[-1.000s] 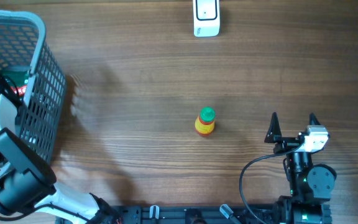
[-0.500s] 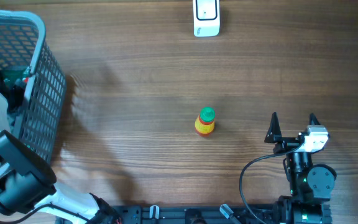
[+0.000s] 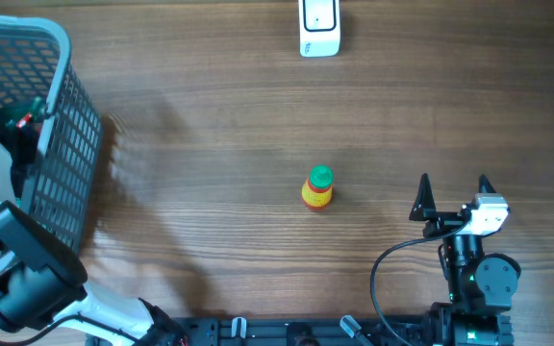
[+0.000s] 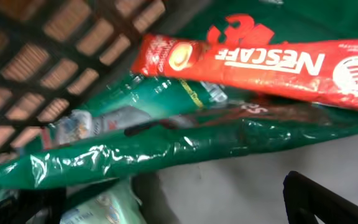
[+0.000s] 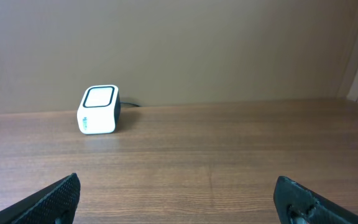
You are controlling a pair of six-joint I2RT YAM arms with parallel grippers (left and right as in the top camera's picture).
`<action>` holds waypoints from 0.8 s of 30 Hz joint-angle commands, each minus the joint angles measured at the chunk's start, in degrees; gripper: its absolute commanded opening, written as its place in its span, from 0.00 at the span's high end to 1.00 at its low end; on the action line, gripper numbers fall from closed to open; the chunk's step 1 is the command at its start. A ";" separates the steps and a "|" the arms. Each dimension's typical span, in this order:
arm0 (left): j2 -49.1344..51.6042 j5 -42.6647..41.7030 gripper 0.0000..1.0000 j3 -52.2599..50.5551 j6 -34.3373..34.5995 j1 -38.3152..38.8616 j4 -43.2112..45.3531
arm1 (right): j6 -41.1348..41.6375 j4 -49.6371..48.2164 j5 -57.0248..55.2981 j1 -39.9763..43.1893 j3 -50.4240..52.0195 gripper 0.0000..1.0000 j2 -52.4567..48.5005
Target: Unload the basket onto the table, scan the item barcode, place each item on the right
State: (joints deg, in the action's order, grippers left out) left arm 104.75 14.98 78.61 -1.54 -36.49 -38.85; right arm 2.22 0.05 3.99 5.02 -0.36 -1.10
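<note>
— Left wrist view: how's the left gripper (image 4: pixel 166 208)?
— Spread wide, empty, facing the red Nescafé sachet (image 4: pixel 260 65), which lies on green packets (image 4: pixel 166 146) inside the basket (image 3: pixel 65 43).
— Right gripper (image 5: pixel 176 186)?
— Also spread, empty; the scanner (image 5: pixel 98 110) stands far across the table (image 5: pixel 229 155).

Ahead of the right gripper (image 3: pixel 453 180), bare table (image 3: pixel 210 125) is lying open all the way to the white barcode scanner (image 3: pixel 319 27), which is sitting far forward and to the left. A small green-capped bottle (image 3: pixel 318 188) is standing to this gripper's left, well apart, off the straight line forward.

The left gripper (image 4: pixel 166 208) is hanging inside the grey mesh basket (image 3: pixel 61 58), whose lattice wall is crowding in close on its upper left. Directly ahead, a red Nescafe sachet (image 4: pixel 260 65) is lying across glossy green packets (image 4: pixel 166 146), and these are blocking the way; a pale grey bare patch is showing near the right finger.
</note>
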 commanded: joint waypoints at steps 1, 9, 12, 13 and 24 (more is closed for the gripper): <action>0.15 5.22 0.00 1.03 -4.39 0.17 2.82 | -0.70 -0.11 -0.59 -0.35 0.07 0.00 0.31; 0.07 7.17 0.00 1.03 -8.83 0.59 5.66 | -0.72 -0.11 -0.59 -0.35 0.07 0.00 0.31; -0.28 7.13 0.00 1.03 -9.01 1.75 5.95 | -0.68 -0.11 -0.59 -0.35 0.07 0.00 0.31; -0.50 6.88 0.00 1.03 -10.03 2.34 5.95 | -0.70 -0.11 -0.59 -0.35 0.07 0.00 0.31; -8.33 6.54 0.00 1.03 -17.55 9.35 12.57 | -0.70 -0.11 -0.59 -0.35 0.07 0.00 0.31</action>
State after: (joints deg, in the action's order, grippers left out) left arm 102.48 21.15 78.61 -16.80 -28.86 -29.28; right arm 2.22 0.05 3.99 5.02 -0.36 -1.10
